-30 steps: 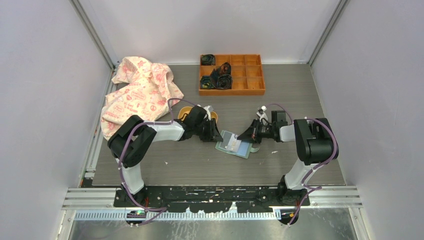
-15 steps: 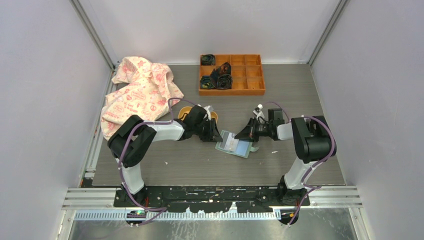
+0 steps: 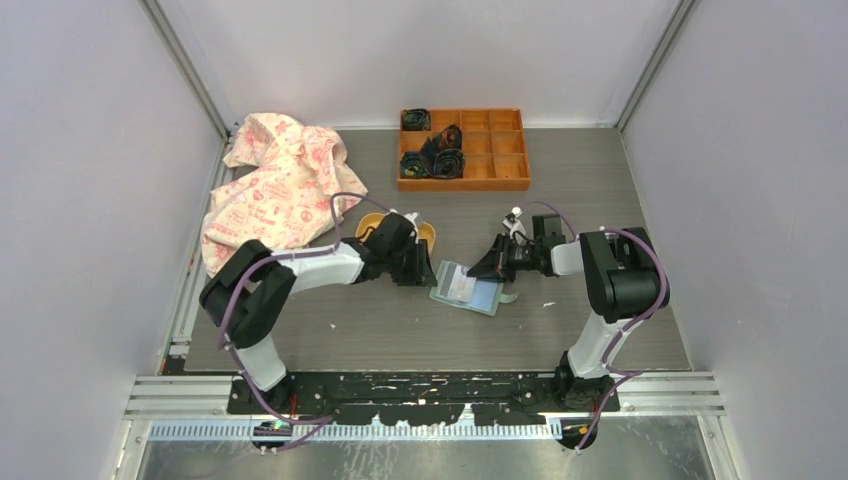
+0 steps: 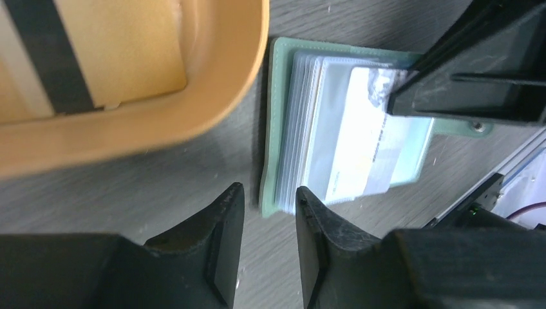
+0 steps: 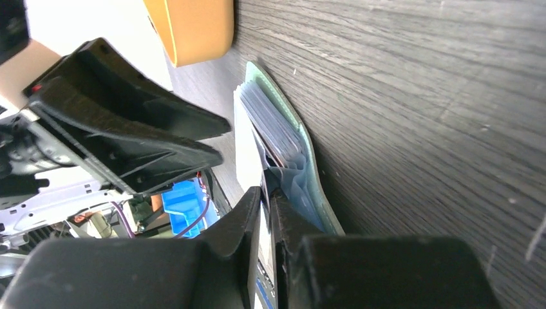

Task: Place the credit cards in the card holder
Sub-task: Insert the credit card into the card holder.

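The card holder (image 3: 478, 296) lies open and flat in the middle of the worktop (image 3: 380, 330), nearer to the front edge than to the back one. A white card (image 4: 367, 151) sits in its top clear sleeve.

The left gripper (image 4: 267, 215) is low at the holder's left edge. Its jaws stand a little apart and hold nothing. The right gripper (image 5: 265, 209) leans on the holder from the right. Its jaws are almost together, with the edge of a thin white card in the slit; if they pinch it I cannot tell.

Just behind the holder is a yellow dish (image 4: 212, 96) with a striped card (image 4: 58, 58) inside. At the back edge stands an orange tray (image 3: 463, 184) with dark things (image 3: 440, 155) in some compartments, and a pink patterned cloth (image 3: 275, 190) fills the back left corner
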### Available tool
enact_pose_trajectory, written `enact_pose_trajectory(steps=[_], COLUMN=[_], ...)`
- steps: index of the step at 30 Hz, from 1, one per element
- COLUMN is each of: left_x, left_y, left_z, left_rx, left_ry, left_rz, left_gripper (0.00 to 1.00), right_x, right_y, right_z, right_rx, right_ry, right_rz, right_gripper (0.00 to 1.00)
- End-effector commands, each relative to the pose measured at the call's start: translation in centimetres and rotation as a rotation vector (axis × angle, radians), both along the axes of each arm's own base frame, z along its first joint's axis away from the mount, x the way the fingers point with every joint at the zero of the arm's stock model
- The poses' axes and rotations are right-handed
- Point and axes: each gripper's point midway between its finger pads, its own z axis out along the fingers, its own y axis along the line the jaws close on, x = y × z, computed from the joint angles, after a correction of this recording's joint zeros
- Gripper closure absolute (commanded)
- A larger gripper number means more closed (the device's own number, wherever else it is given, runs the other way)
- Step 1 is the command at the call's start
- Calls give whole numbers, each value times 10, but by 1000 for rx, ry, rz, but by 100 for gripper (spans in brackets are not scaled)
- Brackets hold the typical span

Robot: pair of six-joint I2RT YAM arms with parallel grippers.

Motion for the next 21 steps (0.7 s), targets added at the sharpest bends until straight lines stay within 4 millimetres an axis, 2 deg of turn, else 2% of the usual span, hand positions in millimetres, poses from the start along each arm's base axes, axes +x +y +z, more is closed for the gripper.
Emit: enact_pose_trajectory(steps=[1, 4, 7, 8, 11, 14, 17, 21], left_x=[3, -3, -18, -29, -39, -47, -51, -49], left_y=[21, 13, -17, -32, -58, -83, -107, -126], left_z=[33, 51, 67, 66, 71, 71, 67, 55], left_rx=[74, 61, 58, 72, 124, 86, 65, 72], left_ry=[-121, -175, -232, -245, -315, -330, -314, -297], left_rz=[28, 1, -70, -110, -152, -191, -235, -263], left_gripper=[63, 63, 63, 63, 63, 69, 74, 76], right_x=[9, 9, 8, 8, 8, 8, 8, 8], right_y=[-1, -1, -1, -1, -2, -2, -1, -2], right_z=[2, 2, 0, -1, -1, 0, -1, -2], right_rx=[-11, -13, -15, -15, -19, -18, -18, -22], right_ry=[-35, -32, -28, -26, -24, -24, -21, -21], right_rz=[6, 7, 9, 9, 13, 13, 15, 16], right_gripper=[83, 83, 83, 83, 83, 83, 83, 83])
